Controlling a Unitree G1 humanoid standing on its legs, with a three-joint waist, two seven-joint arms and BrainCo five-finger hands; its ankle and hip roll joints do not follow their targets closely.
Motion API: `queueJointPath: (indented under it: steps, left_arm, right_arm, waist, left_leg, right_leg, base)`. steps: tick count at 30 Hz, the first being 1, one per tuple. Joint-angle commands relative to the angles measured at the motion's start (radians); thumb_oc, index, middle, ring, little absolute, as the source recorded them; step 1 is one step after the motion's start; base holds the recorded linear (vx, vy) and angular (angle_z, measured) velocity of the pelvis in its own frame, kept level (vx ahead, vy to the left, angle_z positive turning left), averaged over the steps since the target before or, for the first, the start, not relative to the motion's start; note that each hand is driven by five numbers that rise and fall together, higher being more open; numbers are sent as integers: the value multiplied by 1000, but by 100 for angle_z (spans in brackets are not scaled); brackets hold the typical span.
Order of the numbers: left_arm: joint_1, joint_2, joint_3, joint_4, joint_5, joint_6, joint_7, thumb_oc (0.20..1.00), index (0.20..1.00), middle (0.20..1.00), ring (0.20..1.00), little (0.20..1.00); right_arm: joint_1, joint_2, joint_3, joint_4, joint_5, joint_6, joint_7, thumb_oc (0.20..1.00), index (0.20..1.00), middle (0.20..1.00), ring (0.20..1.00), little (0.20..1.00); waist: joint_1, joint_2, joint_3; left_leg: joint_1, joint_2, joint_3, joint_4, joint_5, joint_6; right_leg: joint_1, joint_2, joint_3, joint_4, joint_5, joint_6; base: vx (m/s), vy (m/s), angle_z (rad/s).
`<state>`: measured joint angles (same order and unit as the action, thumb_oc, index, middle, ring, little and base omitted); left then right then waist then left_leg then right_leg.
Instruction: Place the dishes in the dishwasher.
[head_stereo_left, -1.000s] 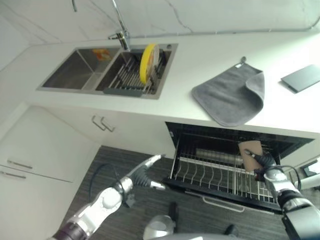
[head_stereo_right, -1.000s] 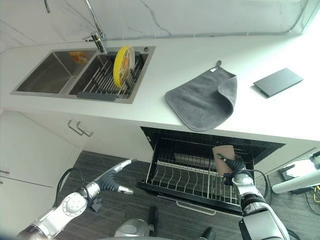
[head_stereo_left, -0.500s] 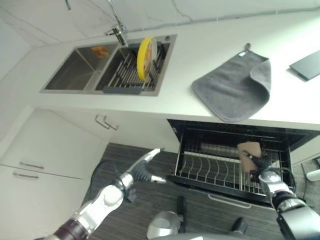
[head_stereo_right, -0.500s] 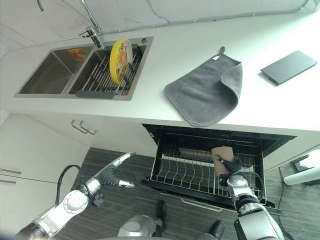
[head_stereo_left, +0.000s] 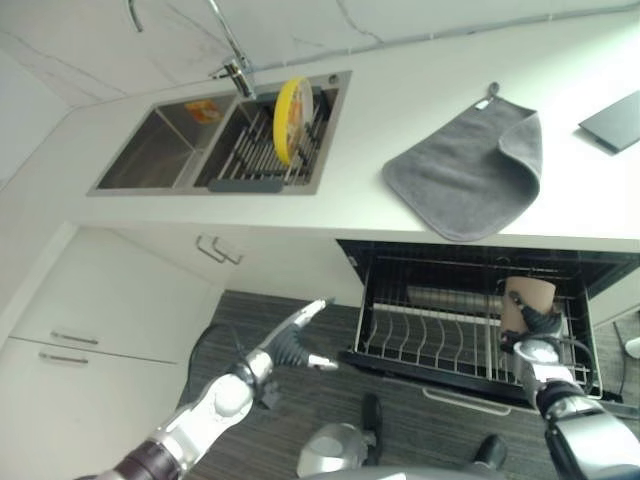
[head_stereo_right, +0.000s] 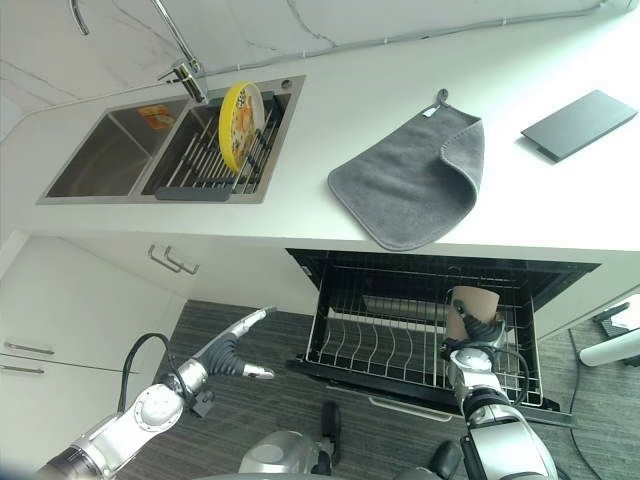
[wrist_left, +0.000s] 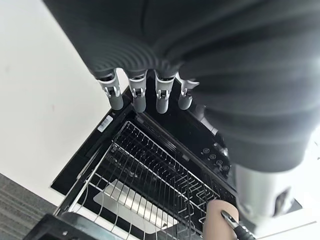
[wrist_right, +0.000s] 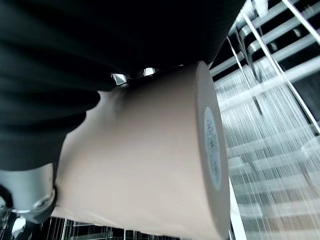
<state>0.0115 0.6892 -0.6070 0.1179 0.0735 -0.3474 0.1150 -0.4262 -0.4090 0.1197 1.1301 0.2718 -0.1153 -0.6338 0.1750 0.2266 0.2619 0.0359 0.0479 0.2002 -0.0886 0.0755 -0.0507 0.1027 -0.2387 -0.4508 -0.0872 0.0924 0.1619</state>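
Over the rack: right hand (head_stereo_right: 472, 335) gripping tan cup (head_stereo_right: 471, 306), fingers wrapped round its wall, cup base turned outward in the right wrist view.
Cup position: above the right end of the pulled-out dishwasher rack (head_stereo_right: 380, 350), not yet seated among the tines.
Left hand (head_stereo_left: 296, 340): idle, fingers straight and loosely spread, low over the floor, left of the dishwasher.
Sink rack (head_stereo_right: 210, 160): 1 yellow plate (head_stereo_right: 238, 124) standing on edge, untouched.
Countertop: grey cloth (head_stereo_right: 415, 178) and dark slab (head_stereo_right: 578, 122), apart from the work.
Step in hand: judged as lowering cup into rack.
Next move: calls for settling cup between tines, then releasing grip without tipping it.
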Motion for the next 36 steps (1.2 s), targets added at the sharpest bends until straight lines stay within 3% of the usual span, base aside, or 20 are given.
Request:
queueJointPath:
  steps: [1,12,13,14,20,23,26,28,29,32,36]
  left_arm:
    - [-29,9,-37,-46,33,-59,43,1000,1000,1000,1000,1000]
    - [-49,18,-56,-42,47,-58,83,1000,1000,1000,1000,1000]
    - [-53,19,-57,-41,45,-58,82,1000,1000,1000,1000,1000]
    - [-57,19,-59,-41,45,-58,81,1000,1000,1000,1000,1000]
    - [-65,21,-62,-40,45,-59,82,1000,1000,1000,1000,1000]
    - [-67,18,-64,-41,52,-55,84,1000,1000,1000,1000,1000]
    - [-73,13,-68,-36,57,-50,93,1000,1000,1000,1000,1000]
    - [-74,6,-68,-32,55,-46,94,1000,1000,1000,1000,1000]
    - [-68,2,-64,-36,53,-39,93,1000,1000,1000,1000,1000]
    - [-50,-12,-51,-34,59,-31,74,1000,1000,1000,1000,1000]
    - [-2,-41,-25,-5,104,1,75,1000,1000,1000,1000,1000]
  right_arm:
    - [-92,-42,17,33,-83,-11,-120,200,200,200,200,200]
    - [-103,-48,54,57,-139,29,-139,200,200,200,200,200]
    - [-108,-49,56,59,-148,38,-154,244,244,244,244,244]
    - [-111,-50,57,63,-151,54,-173,1000,1000,1000,1000,1000]
    - [-125,-45,60,79,-161,111,-183,1000,1000,1000,1000,1000]
    - [-127,-36,70,81,-121,97,-152,1000,1000,1000,1000,1000]
    - [-126,-25,69,88,-76,99,-181,1000,1000,1000,1000,1000]
    - [-120,-13,54,90,17,52,-188,1000,1000,1000,1000,1000]
    - [-117,0,22,84,126,-26,-186,1000,1000,1000,1000,1000]
    - [-98,63,-24,26,274,-174,-112,1000,1000,1000,1000,1000]
    - [53,157,41,-223,305,-221,-112,1000,1000,1000,1000,1000]
  waist:
    - [14,-27,13]
    - [10,-30,27]
    - [10,-30,30]
    - [10,-29,32]
    - [12,-31,38]
    - [14,-35,41]
    - [14,-41,41]
    - [13,-42,38]
    - [11,-44,33]
    - [10,-56,14]
    - [-20,-99,-24]
  left_leg:
    - [-8,-36,28,31,-66,13]
    - [-14,-33,34,43,-72,10]
    - [-15,-33,35,45,-73,10]
    - [-17,-33,35,47,-72,11]
    - [-21,-31,36,47,-72,10]
    - [-23,-29,36,48,-73,10]
    - [-22,-24,39,48,-73,10]
    - [-18,-22,41,49,-75,10]
    - [-14,-19,42,49,-77,11]
    - [1,-11,48,48,-81,11]
    - [26,12,82,50,-85,8]
  right_leg:
    - [-82,-48,68,135,-57,14]
    - [-92,-50,70,155,-70,16]
    - [-94,-51,69,158,-71,16]
    - [-96,-52,69,160,-71,16]
    - [-101,-51,67,163,-72,16]
    - [-103,-51,65,166,-73,16]
    - [-104,-49,63,168,-74,15]
    - [-101,-48,63,168,-75,14]
    - [-96,-45,66,166,-78,11]
    - [-80,-37,63,164,-88,3]
    - [-55,-22,61,154,-91,-3]
  base:
    - [0,0,0]
    - [0,0,0]
    - [0,0,0]
    - [0,0,0]
    - [0,0,0]
    - [0,0,0]
    - [0,0,0]
    - [0,0,0]
    - [0,0,0]
    - [5,11,-3]
    - [-37,-27,-12]
